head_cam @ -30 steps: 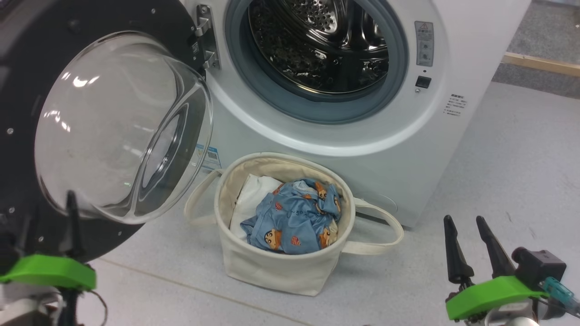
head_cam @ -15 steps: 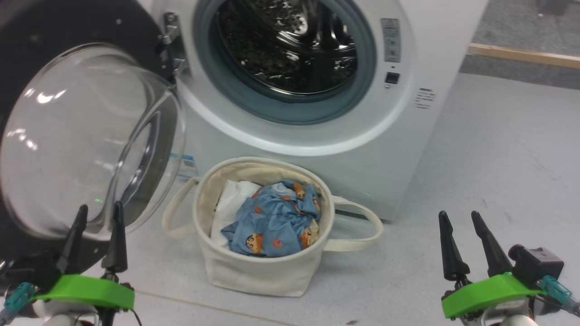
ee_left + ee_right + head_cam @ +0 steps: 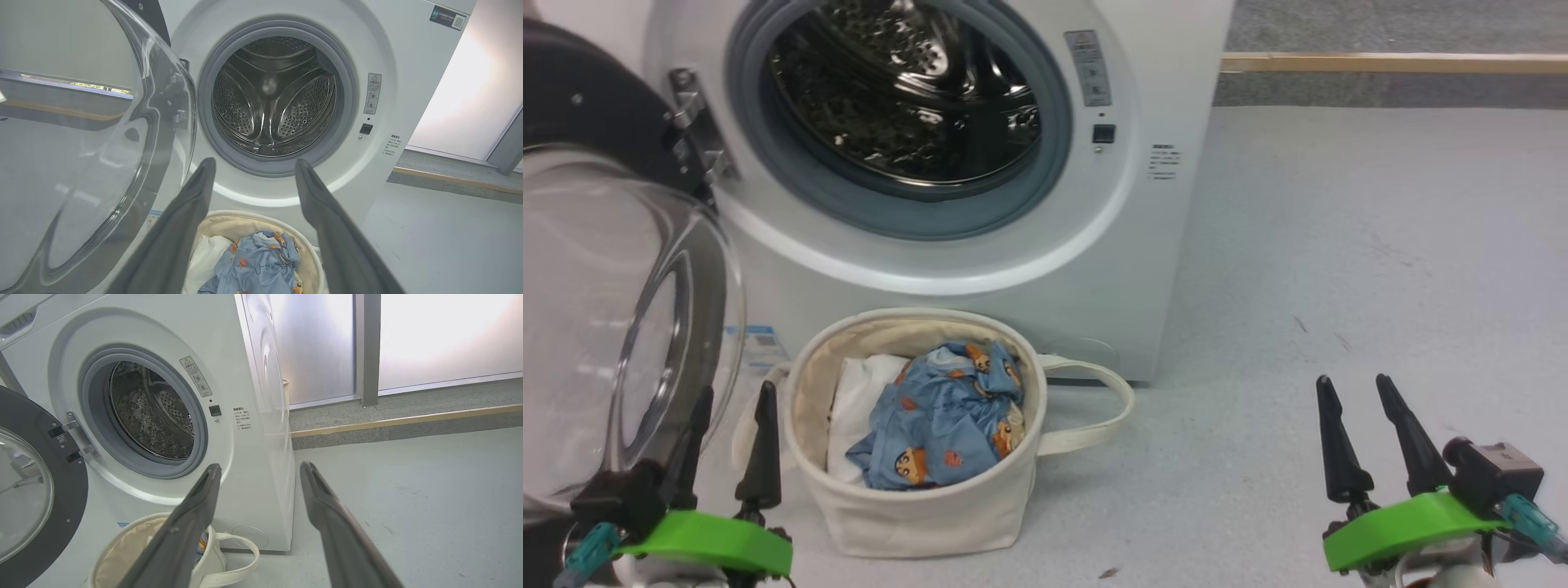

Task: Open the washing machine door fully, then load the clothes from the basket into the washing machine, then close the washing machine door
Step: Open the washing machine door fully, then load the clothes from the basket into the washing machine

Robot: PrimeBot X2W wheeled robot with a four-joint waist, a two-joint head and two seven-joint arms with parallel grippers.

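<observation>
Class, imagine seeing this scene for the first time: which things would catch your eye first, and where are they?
The washing machine stands with its shiny steel drum gaping at the top of the head view, and the washing machine door swung wide on the left, its clear glass bulging out. Right in front, on the floor, the cream basket holds crumpled light-blue clothes beside a white cloth.

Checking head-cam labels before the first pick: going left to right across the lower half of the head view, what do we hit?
washing machine door → left gripper → basket → right gripper
</observation>
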